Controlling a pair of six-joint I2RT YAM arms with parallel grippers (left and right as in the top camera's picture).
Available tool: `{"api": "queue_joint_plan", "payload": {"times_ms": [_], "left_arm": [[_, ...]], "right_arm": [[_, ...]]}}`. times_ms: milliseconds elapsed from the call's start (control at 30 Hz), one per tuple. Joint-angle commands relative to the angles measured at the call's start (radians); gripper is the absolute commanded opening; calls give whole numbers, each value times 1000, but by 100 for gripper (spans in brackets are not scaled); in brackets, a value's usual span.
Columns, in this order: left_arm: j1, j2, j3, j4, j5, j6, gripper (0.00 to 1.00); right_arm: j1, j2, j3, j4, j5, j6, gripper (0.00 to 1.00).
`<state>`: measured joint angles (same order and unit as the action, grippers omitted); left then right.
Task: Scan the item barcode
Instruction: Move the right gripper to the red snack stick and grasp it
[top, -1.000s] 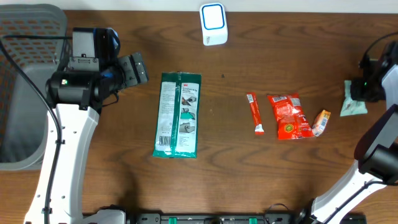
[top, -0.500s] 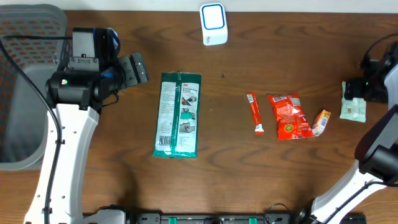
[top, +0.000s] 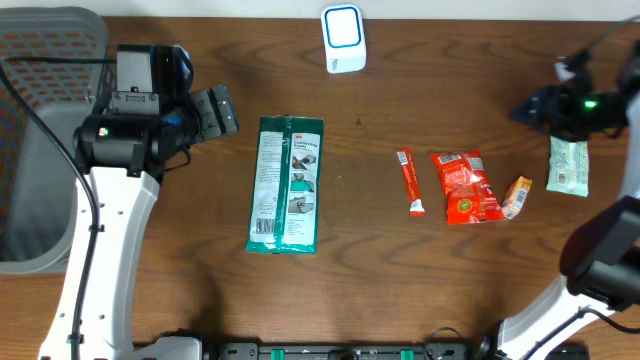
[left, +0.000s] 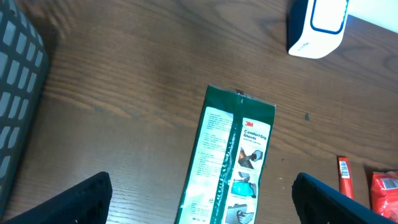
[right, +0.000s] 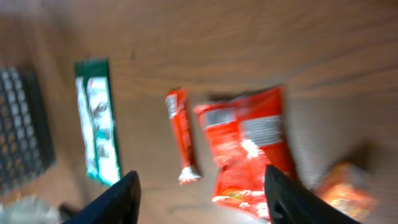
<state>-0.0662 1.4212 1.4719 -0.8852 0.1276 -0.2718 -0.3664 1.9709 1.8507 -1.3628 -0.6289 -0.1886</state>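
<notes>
Right gripper (right: 202, 180) risen off pale packet (top: 569, 166) — open, empty

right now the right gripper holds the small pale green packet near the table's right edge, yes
Not held: the overhead view shows the small pale green packet lying loose near the table's right edge, apart from the open right gripper.

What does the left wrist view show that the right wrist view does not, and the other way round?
Only the left wrist view shows the white scanner. Only the right wrist view shows the small orange packet, which is blurred. Both show the green package, the thin red stick pack, the red bag and the grey basket.
</notes>
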Motion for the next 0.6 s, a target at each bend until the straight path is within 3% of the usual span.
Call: {"api": "queue_joint_plan", "payload": {"times_ms": [0, 233, 467, 567], "left_arm": [[4, -2, 0, 0, -6, 10, 93], [4, -2, 0, 0, -6, 9, 93], [4, -2, 0, 0, -6, 10, 93], [4, -2, 0, 0, -6, 10, 93]], "right_arm": [[108, -3, -6, -32, 65, 39, 55], [354, -3, -9, -90, 219, 131, 43], [526, -3, -75, 3, 496, 316, 37], [552, -3, -148, 71, 497, 369, 20]]}}
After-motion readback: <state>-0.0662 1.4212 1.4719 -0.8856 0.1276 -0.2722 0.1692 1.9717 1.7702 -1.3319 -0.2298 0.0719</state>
